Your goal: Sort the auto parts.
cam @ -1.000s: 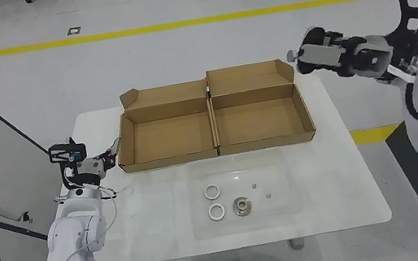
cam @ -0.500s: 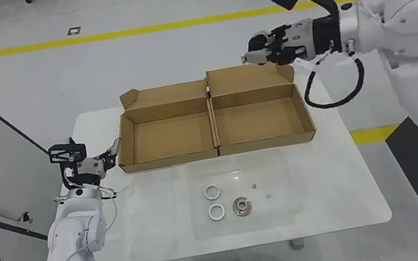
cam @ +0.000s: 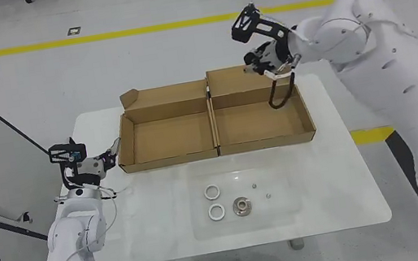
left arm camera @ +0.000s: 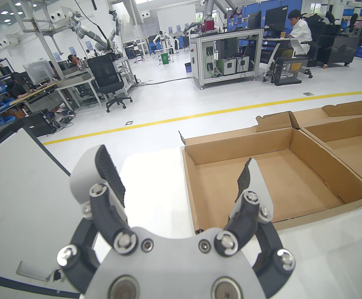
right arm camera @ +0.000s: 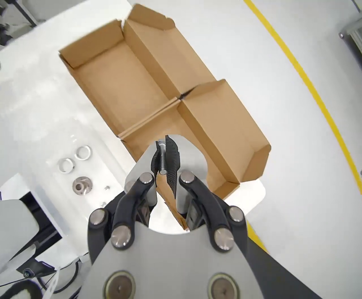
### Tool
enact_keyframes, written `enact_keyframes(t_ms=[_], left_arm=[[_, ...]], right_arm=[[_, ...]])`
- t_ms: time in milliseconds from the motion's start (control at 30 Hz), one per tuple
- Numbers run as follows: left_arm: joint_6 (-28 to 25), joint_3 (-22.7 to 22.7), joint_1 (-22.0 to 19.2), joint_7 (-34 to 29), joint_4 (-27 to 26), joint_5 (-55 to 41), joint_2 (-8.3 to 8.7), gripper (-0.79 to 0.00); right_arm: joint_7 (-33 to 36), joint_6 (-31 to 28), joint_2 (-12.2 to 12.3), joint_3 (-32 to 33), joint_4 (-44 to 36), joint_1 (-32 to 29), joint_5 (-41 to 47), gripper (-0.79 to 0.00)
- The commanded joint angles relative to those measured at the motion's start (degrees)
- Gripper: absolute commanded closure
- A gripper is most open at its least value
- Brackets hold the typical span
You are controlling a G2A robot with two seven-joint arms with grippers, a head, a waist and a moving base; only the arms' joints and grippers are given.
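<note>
Quick status from my end. Far left, the left gripper [left arm camera: 175, 161] sits over the left edge of the table [cam: 341, 184], jaws spread wide with nothing between them, just beside the left box [cam: 168, 139] and aimed at it. In the middle, on the robot's side of the boxes, the clear tray [cam: 287, 207] holds two white rings [cam: 213, 190], a flanged hub [cam: 242, 205] and a couple of tiny bits [cam: 269, 194] I can't identify. Then comes the right box [cam: 257, 123], butted up against the left one. Over its far side hangs the right gripper [right arm camera: 163, 141], clamped on a threaded bolt [right arm camera: 161, 158], so that's the part in the air.

What worries me: the gripper looks well above the cardboard, and it's near the back flap rather than the middle. If I let go from there, I'd bet the bolt bounces or rolls, clips the flap and ends up on the floor. The pads are also only pinching a thin round thread, so a jerky move could let it slide out early. I'd come lower and more central first.

Orientation: the bolt's long axis runs along the fingers, not across them, so it points roughly down at the box. One end faces the wrist camera and the other sits near the fingertips. Can't tell which end has the head.
</note>
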Motion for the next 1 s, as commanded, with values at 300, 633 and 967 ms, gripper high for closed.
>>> enact_keyframes(t_ms=[300, 633, 967], left_arm=[[0.0, 0.0, 0.0, 0.0, 0.0, 0.0, 0.0, -0.785], [0.0, 0.0, 0.0, 0.0, 0.0, 0.0, 0.0, -0.785], [0.0, 0.0, 0.0, 0.0, 0.0, 0.0, 0.0, -0.785]], right_arm=[[-1.03, 0.28, -2.03, -7.39, 11.44, 0.76, -7.06, 0.0], [-1.94, 1.13, -2.9, -9.86, 18.7, -1.41, -8.96, 0.0], [-3.06, 3.2, -3.35, -10.97, 24.02, -4.11, -10.98, 0.0]])
